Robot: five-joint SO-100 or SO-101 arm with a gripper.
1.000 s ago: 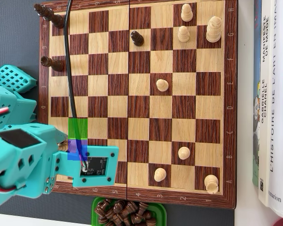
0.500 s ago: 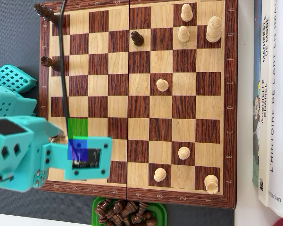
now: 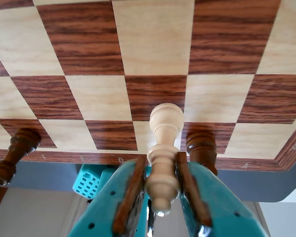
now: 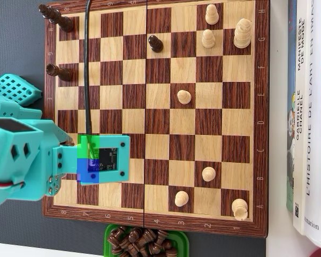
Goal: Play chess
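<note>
Since a second ago the arm has slid up the board in the overhead view, its camera board now sitting over the green and blue marked squares [image 4: 89, 158] near the left edge instead of nearer the bottom rim. Reading the overhead view from the left: the teal arm [image 4: 21, 160] covers the board's left side, two dark pieces [image 4: 59, 72] stand along the left rim, the chessboard [image 4: 203, 123] holds a lone dark pawn [image 4: 155, 43] and scattered pale pieces [image 4: 184, 97] toward the right, and books [image 4: 310, 107] lie on the desk beyond it. A green tray of captured dark pieces [image 4: 144, 241] sits below the board. In the wrist view the end effector [image 3: 160, 185] is closed on a tall pale piece [image 3: 164, 148], its pads pressing the narrow waist just under the collar, the piece held above the squares. Turned wood like this is probably light, rigid and rather slick, so the waist below the round head looks the safest place to pinch; a tilted grip could let it swivel.
</note>
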